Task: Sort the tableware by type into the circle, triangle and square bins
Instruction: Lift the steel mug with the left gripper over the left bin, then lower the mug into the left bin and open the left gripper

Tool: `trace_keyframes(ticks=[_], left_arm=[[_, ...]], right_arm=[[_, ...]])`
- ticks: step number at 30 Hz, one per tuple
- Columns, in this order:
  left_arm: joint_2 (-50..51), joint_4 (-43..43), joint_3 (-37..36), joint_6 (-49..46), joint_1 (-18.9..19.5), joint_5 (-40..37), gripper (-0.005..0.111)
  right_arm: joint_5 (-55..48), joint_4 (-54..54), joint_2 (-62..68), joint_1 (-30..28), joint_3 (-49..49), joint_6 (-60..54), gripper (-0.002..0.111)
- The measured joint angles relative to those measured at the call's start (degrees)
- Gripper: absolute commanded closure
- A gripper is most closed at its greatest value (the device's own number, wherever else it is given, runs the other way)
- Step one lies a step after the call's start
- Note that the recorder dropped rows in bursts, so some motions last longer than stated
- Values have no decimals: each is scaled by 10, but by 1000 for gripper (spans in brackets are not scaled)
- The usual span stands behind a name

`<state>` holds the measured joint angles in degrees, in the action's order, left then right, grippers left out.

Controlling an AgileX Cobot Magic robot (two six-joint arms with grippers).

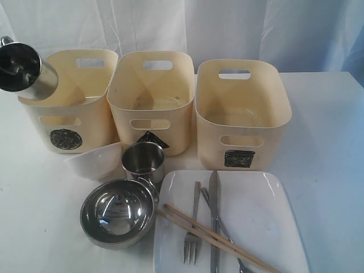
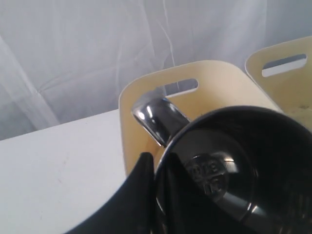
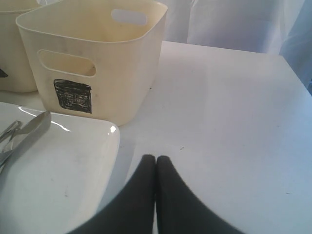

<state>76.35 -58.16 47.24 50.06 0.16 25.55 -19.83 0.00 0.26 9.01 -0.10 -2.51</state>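
The step in hand is the delivery of a steel mug point(image 1: 23, 69) to the circle bin point(image 1: 71, 116). The left gripper point(image 2: 155, 185) is clamped on the mug's wall, one black finger outside the rim and the other apparently inside. The mug is in the air and tipped well over, its handle point(image 2: 156, 117) pointing toward the bin. In the exterior view it overlaps the bin's left front corner. Whether it is truly above the opening or just beside the rim I cannot tell.

The right gripper point(image 3: 156, 165) has its fingers pressed together on nothing and is held back outside the exterior view, pointing toward the bare worktop point(image 3: 229, 112) to the right of the white plate point(image 3: 58, 165).

Everything else waits on the worktop in front of the bins. A second steel mug point(image 1: 142, 162) stands before the triangle bin point(image 1: 151, 96), with a small white bowl point(image 1: 94, 159) to its left and a steel bowl point(image 1: 116, 213) nearer the camera. On the plate lie a fork point(image 1: 193, 227), a knife point(image 1: 214, 210) and wooden chopsticks point(image 1: 219, 239) laid across them.

As I judge it, the next move calls for carrying the mug fully over the circle bin's opening. It should then go down inside the walls before the jaws part, since a tilted mug let go high could strike the rim and bounce out.
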Motion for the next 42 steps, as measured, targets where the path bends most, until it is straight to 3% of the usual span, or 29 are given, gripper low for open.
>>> trace_keyframes(ticks=[6, 24, 27, 34, 42], left_arm=[[63, 68, 36, -62, 0, 34, 102], [167, 114, 69, -101, 0, 68, 101], [181, 116, 70, -102, 0, 73, 92], [204, 131, 70, -102, 0, 80, 56], [213, 167, 70, -101, 0, 87, 53]], right_arm=[[0, 0, 0, 0, 0, 0, 108], [0, 0, 0, 0, 0, 0, 108], [0, 0, 0, 0, 0, 0, 108], [0, 0, 0, 0, 0, 0, 108], [0, 0, 0, 0, 0, 0, 108]])
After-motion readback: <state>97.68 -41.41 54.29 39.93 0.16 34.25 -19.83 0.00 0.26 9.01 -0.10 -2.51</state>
